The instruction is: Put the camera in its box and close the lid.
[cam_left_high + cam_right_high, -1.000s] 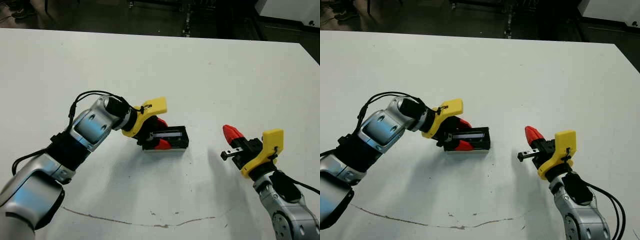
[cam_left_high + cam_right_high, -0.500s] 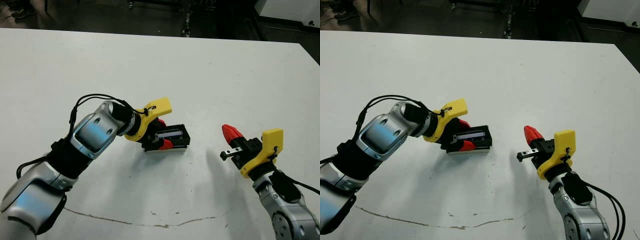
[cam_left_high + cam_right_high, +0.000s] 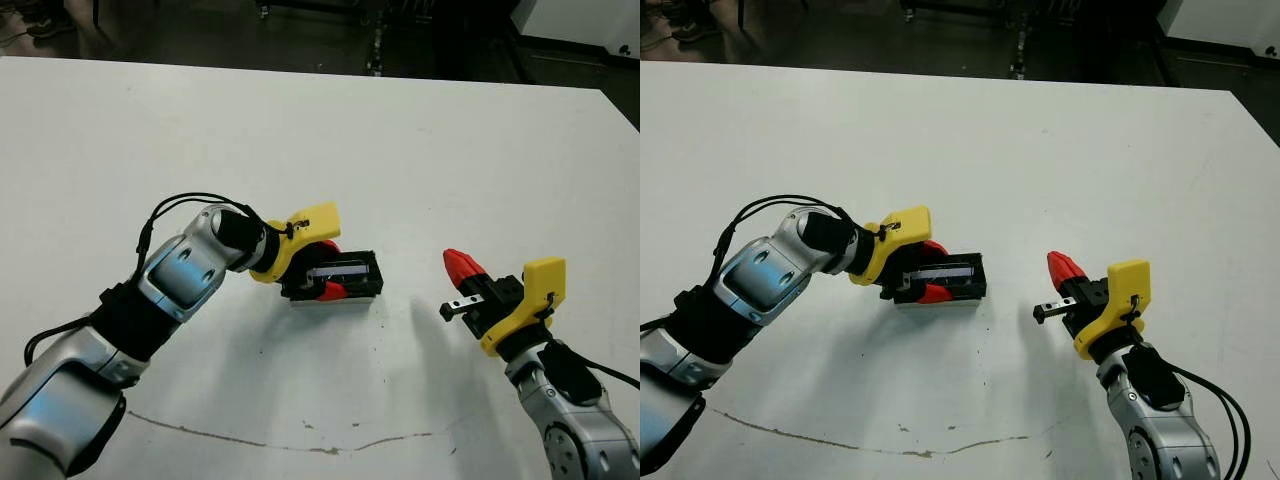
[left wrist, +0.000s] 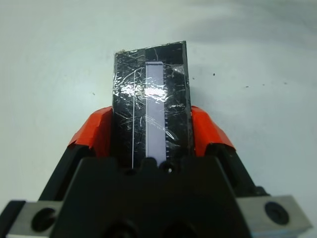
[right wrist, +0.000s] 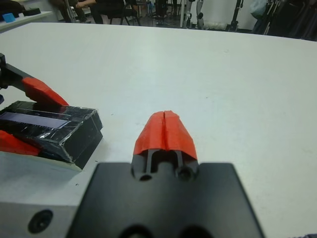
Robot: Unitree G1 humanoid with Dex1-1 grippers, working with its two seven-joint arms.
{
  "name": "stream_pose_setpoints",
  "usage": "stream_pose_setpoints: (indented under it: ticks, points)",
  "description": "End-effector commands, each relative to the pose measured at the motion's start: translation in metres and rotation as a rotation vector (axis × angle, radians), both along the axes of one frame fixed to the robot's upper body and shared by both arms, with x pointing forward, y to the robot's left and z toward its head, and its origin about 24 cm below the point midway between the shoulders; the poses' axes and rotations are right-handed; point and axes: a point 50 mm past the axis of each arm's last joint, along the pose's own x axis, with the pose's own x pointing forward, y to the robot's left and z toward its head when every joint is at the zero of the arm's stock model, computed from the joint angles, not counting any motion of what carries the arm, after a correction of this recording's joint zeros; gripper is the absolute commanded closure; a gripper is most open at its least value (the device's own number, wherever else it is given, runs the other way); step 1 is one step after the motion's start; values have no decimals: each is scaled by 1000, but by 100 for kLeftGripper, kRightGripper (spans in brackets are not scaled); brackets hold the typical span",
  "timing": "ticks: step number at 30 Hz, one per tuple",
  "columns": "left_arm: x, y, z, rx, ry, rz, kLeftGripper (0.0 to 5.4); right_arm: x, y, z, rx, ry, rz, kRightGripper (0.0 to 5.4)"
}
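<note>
Head view: the lid (image 3: 340, 272) is seen on the box (image 3: 335, 299), mid-table (image 3: 400, 140), gripped by the left gripper (image 3: 322, 270). Left wrist view: the lid's long sides are pinched between red fingers (image 4: 96, 131). Right wrist view: the right gripper (image 5: 165, 130) is held apart on the right, tips pressed together.

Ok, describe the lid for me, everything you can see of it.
The lid is a deep black rectangle wrapped in crinkly, shiny film, with a pale purple strip down its middle. It sits on the white-walled box, which rests on the white table. The left gripper straddles it, one red finger against each long side.
</note>
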Motion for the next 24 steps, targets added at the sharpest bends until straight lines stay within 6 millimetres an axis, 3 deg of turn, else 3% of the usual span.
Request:
stream_pose_setpoints:
  ticks: [1,12,17,24]
  points:
    - [-12,0,-37,102,121,-28,232,-1,-3,-1,-3,17,-9,540]
    - [-11,1,-33,190,216,31,232,-1,-3,-2,-3,24,-4,540]
    - [-16,0,-29,214,143,-34,158,-2,-3,-2,-9,28,-1,540]
    - [-20,2,-28,207,169,-57,79,-2,-3,-2,-22,25,-3,540]
